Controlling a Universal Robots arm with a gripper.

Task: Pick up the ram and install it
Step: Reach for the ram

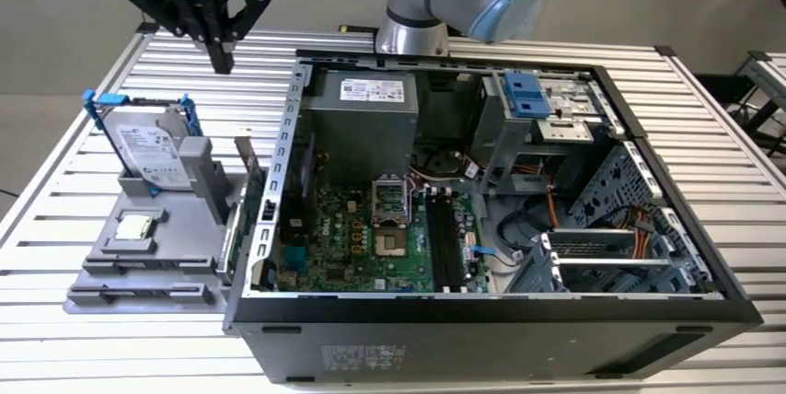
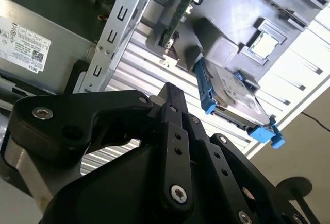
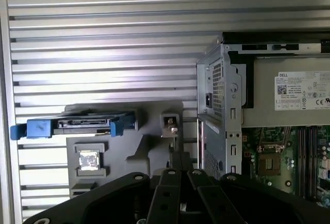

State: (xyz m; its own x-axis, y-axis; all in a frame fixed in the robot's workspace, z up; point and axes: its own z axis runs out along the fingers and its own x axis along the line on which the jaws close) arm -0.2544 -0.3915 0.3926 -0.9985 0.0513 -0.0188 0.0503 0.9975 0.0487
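Ram not yet picked; install pending.
Gripper (image 1: 223,63) empty, fingers (image 1: 221,44) closed; ram (image 2: 178,13) stands in grey fixture (image 1: 135,270), gripper's 6 o'clock, exterior view.

Brightly and diffusely lit, with soft shadows. Glares white on the slatted table (image 2: 319,33) in the second wrist view; dims deep inside the computer case (image 1: 491,330).

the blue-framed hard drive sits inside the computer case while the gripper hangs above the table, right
No. The exterior view shows the hard drive standing in the gray holder on the table, outside the computer case. The gripper does hang above the table.
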